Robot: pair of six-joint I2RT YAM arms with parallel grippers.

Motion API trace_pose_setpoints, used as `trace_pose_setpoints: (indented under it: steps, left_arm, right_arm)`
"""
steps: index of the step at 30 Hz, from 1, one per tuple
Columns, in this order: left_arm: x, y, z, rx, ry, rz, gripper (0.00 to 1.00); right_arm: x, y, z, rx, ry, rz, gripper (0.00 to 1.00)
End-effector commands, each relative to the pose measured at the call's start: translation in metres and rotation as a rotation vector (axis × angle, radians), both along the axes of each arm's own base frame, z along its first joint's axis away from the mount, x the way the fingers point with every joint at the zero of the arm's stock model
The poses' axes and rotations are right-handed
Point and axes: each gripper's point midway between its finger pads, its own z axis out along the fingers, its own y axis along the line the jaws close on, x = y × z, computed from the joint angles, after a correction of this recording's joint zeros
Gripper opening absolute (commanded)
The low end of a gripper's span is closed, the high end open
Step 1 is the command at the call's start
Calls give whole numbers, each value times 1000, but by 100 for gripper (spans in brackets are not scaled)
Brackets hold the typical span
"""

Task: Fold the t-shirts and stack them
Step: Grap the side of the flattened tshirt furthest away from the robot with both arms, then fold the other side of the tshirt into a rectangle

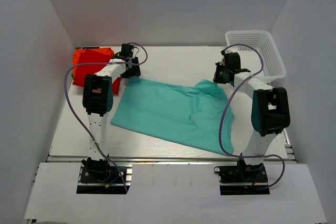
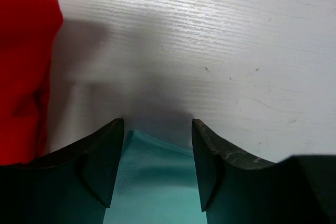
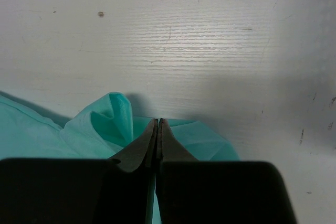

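Top external view.
- Item: soft plain teal t-shirt (image 1: 168,114), spread mostly flat mid-table, rumpled toward its far right corner.
- Item: bright red t-shirt (image 1: 95,60), folded, at the far left of the white wood-grain table (image 1: 178,59), with an orange edge showing on its left side.
- Item: white plastic mesh basket (image 1: 260,51), far right, well apart from the cloth.
- My left gripper (image 1: 131,70) sits at the teal shirt's far left corner, and my right gripper (image 1: 224,74) at its far right corner.

Left wrist view.
- My left gripper (image 2: 157,129) is spread wide and holds nothing. The corner of the teal t-shirt (image 2: 152,182) lies between the fingers (image 2: 105,156).
- The red t-shirt (image 2: 21,77) lies just beside, on the left.
- Judgement: I should lower onto the corner and close on teal only, staying off the red edge.

Right wrist view.
- My right gripper (image 3: 158,124) is pressed fully together. It appears pinched on the teal t-shirt (image 3: 105,121), which bunches on both sides of the tips.
- Judgement: once both corners are held, I should lift evenly and draw toward the near hem together, so the fold lands square and the bunching is pulled out.
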Motion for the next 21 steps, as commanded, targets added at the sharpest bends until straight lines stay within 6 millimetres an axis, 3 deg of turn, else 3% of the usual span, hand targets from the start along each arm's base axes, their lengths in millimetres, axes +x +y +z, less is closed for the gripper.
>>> trace_pose_setpoints:
  steps: [1,4,5,7,8,11,14,15,16,17,18,20,21]
  left_arm:
    - [-27,7,-4,25,86,34,65]
    - [-30,8,-6,31,85,24,49]
    - [-30,2,-7,-1,82,5,32]
    - [-26,-4,-6,-24,65,-19,7]
    - [-24,-9,-4,-47,57,-32,0]
    - [-16,-18,9,-65,18,-50,0]
    - [-17,-13,23,-50,-14,-37,0]
    - [-12,-14,43,-60,-72,-39,0]
    - [-21,-12,39,-59,-64,-39,0]
    - [-23,-12,44,-62,-83,-39,0]
    - [-28,-13,53,-75,-114,-45,0]
    - [-34,-13,62,-86,-135,-52,0]
    - [-43,-11,56,-83,-120,-51,0]
  right_arm:
    - [13,4,25,22,-76,20,0]
    - [12,4,28,23,-82,20,0]
    - [12,5,27,26,-85,25,0]
    - [12,8,29,36,-89,37,0]
    - [12,8,30,35,-93,46,0]
    - [12,12,39,36,-114,78,0]
    - [7,16,51,46,-147,103,0]
    - [3,16,49,49,-145,106,0]
    - [0,17,51,53,-147,105,0]
    - [-8,16,62,58,-174,109,0]
    - [-18,20,54,74,-162,124,0]
    - [-27,21,69,90,-209,128,0]
    - [-43,18,70,92,-212,118,0]
